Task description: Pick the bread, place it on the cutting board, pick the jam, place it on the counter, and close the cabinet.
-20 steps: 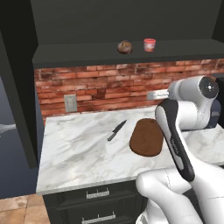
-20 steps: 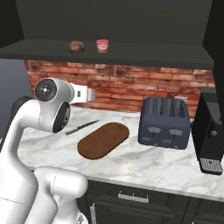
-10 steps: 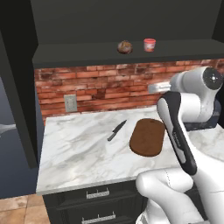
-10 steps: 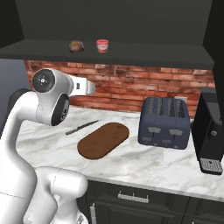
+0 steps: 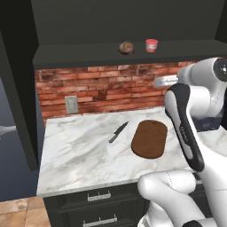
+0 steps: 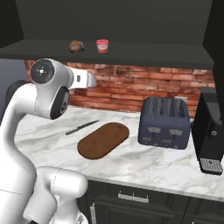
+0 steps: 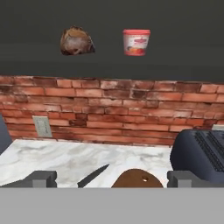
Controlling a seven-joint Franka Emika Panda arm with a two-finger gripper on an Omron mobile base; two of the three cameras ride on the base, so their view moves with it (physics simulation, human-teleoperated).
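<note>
Raised since before, tool point(image 7: 112, 178) faces bread point(image 7: 76, 41); toaster point(image 6: 164, 122) beside.

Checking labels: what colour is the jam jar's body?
White, with a red label and lid; the jam shows best in the hand view.

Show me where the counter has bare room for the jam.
Bare marble lies left of the knife, toward the outlet, and along the counter front before the board. Crowded on the right: toaster, coffee machine.

bread point(image 6: 76, 46), jam point(image 6: 102, 45) on cabinet point(image 6: 131, 54) shelf; cutting board point(image 6: 103, 140) bare
</note>
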